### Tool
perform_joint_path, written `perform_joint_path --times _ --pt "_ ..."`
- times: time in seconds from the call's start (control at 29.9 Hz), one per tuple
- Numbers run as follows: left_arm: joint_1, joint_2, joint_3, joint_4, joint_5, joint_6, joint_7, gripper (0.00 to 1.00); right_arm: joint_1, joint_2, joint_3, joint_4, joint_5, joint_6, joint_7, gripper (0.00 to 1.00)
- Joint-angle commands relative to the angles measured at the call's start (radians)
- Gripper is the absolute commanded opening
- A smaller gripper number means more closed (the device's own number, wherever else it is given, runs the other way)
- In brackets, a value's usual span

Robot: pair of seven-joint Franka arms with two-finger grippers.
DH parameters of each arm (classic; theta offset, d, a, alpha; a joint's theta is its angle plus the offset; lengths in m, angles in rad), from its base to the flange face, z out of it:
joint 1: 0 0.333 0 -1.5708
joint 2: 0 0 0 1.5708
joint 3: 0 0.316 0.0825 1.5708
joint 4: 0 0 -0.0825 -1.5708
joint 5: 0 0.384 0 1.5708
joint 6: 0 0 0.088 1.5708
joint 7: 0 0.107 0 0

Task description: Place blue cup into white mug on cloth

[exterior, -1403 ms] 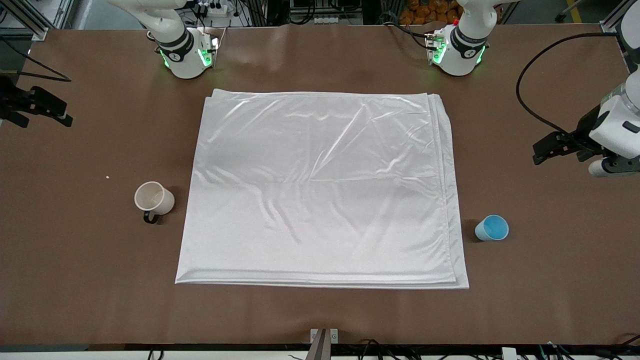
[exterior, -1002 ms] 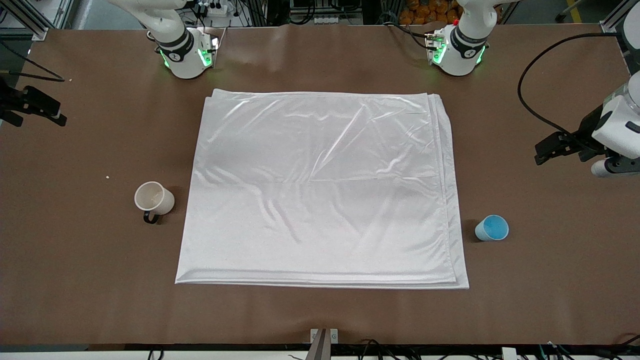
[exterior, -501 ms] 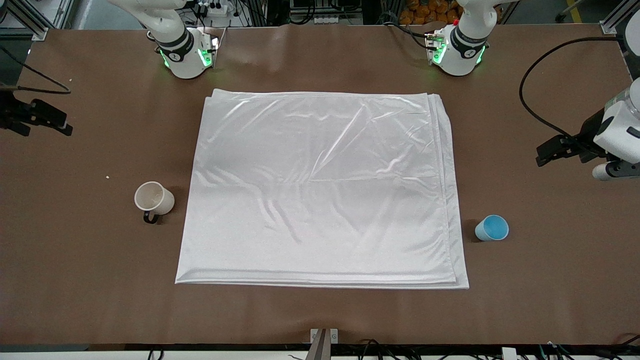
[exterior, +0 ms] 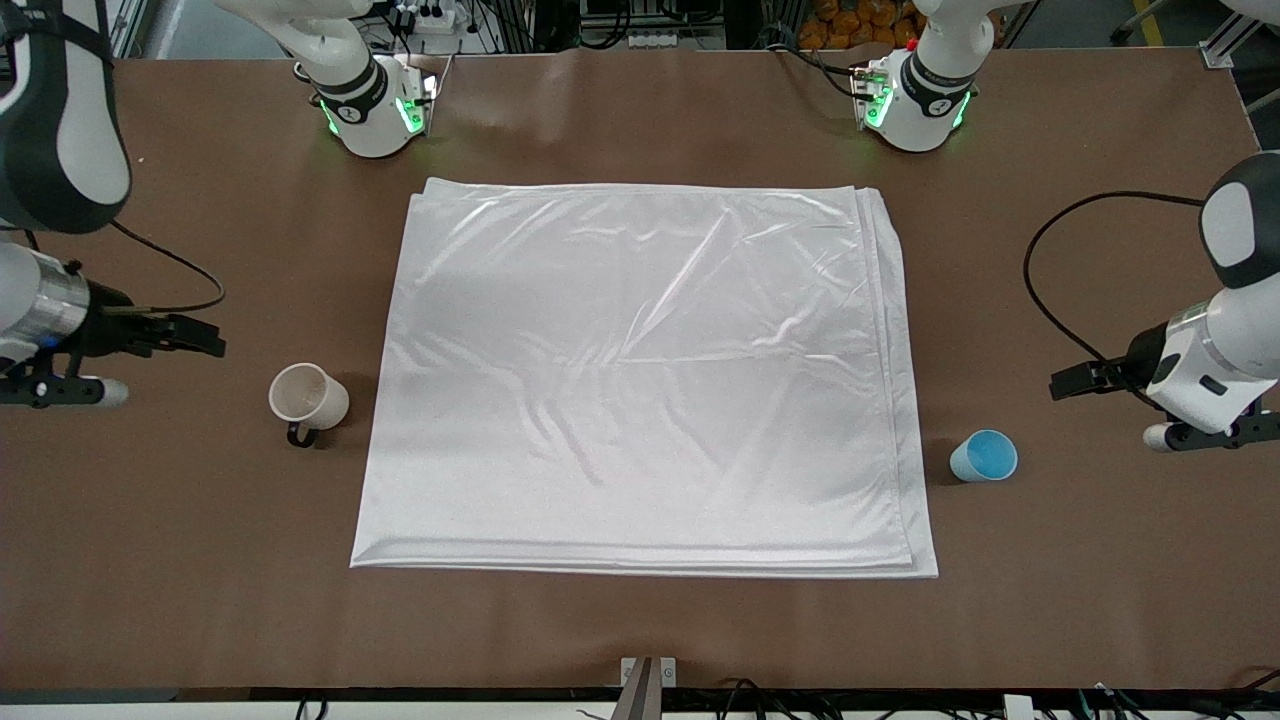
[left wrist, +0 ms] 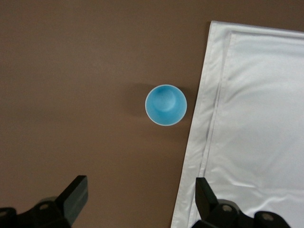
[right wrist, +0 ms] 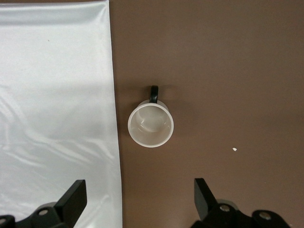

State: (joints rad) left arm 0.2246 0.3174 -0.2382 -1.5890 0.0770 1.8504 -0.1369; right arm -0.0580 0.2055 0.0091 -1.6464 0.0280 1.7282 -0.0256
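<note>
Jaws of the left gripper (exterior: 1062,383) hang over bare brown tabletop (exterior: 640,630) at the left arm's end, at about 1 o'clock from the blue cup (exterior: 984,456) in the front view; from here I cannot tell how far they are parted. Right gripper (exterior: 205,338) hangs over the tabletop at the right arm's end, at about 10 o'clock from the white mug (exterior: 306,394). Both cups stand upright on the tabletop, off the cloth (exterior: 640,375), one near each side edge of it; the mug's black handle points toward the front camera

Left wrist view: the left gripper (left wrist: 137,197) has its jaws spread wide, holding nothing, and the blue cup (left wrist: 166,105) sits on the tabletop (left wrist: 71,95) at 12 o'clock from them, just beside the layered edge of the cloth (left wrist: 256,128)

Right wrist view: the right gripper (right wrist: 137,197) is likewise wide apart and empty, with the white mug (right wrist: 150,125) at 12 o'clock from it, close to the cloth (right wrist: 52,104) without touching, and a small white speck (right wrist: 234,149) on the tabletop (right wrist: 228,71) near it
</note>
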Motion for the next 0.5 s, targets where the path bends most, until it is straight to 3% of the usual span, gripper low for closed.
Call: perform_joint_path --times 0.0,0.23,0.47 --pt "0.001 0.067 -0.006 0.011 0.053 0.07 0.016 1.0 0.021 0.098 0.003 0.051 0.009 -0.001 0.091 1.0" --pt "0.002 0.155 -0.007 0.011 0.052 0.16 0.014 1.0 0.01 0.23 0.002 0.109 0.004 0.011 0.096 1.0" --pt "0.002 0.229 -0.006 0.011 0.053 0.23 0.016 1.0 0.007 0.336 0.002 0.152 0.007 0.148 0.098 1.0"
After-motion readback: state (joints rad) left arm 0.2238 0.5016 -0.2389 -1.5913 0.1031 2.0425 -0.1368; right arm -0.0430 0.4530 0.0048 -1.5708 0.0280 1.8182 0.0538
